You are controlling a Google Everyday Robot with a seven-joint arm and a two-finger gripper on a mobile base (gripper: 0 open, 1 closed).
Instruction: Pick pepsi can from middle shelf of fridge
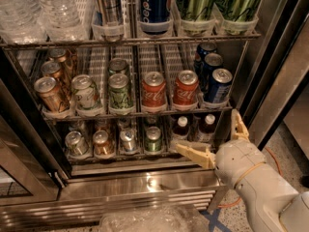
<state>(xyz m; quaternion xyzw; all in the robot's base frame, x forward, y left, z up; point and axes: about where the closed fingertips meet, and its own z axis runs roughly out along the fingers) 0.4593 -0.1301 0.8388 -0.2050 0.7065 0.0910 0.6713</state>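
Observation:
The fridge (159,187) stands with its door open, showing three wire racks. On the middle shelf (96,114) short cans stand in rows: gold at left, then green, then red. The pepsi can (217,86) is the front dark blue can at the right end, with two more blue cans behind it. My gripper (212,134) hangs open in front of the bottom rack, below and slightly left of the pepsi can. One tan finger (193,152) points left, the other (238,124) points up. Nothing sits between them.
Two red cola cans (185,88) stand just left of the pepsi can. The top rack holds water bottles (53,6), a tall blue pepsi can (154,4) and green cans (195,1). Small cans and brown bottles (182,128) fill the bottom rack. The steel door frame (277,81) rises at right.

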